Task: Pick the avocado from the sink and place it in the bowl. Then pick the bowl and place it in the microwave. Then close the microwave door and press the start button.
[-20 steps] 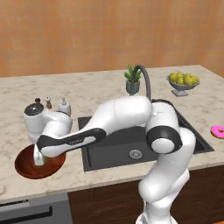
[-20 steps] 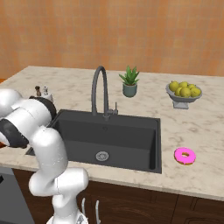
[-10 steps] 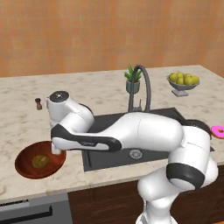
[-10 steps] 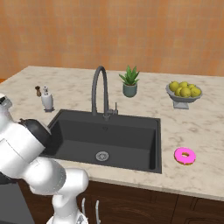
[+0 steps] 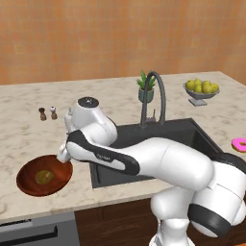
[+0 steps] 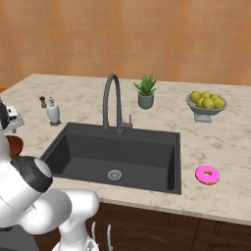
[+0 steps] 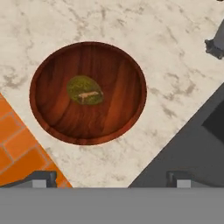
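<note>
- Right then, from my seat the avocado [image 7: 85,90] lay inside the bowl [image 7: 118,111], a little off its middle; the bowl sat on the marble counter [image 5: 29,139], just beside the left edge of the sink [image 6: 122,157].
- From the left base camera I saw the same: bowl [image 5: 29,180] near the counter's front edge, avocado [image 5: 44,177] resting in its hollow, nothing else in it.
- My gripper [image 7: 111,178] hung above the bowl's rim with its fingers [image 7: 43,178] spread wide and nothing between them; the avocado lay clear of both tips.
- The sink basin held only its round drain [image 6: 114,174], as far as I could see; the curved faucet [image 6: 111,100] rose at its back edge.
- A grey footed dish [image 6: 205,109] on the far right of the counter carried a heap of yellow fruit [image 6: 207,99]; a potted plant [image 6: 145,92] stood between it and the faucet.
- A pink doughnut [image 6: 207,175] lay on the counter just right of the sink; two small shakers [image 5: 48,113] stood well behind the bowl.
</note>
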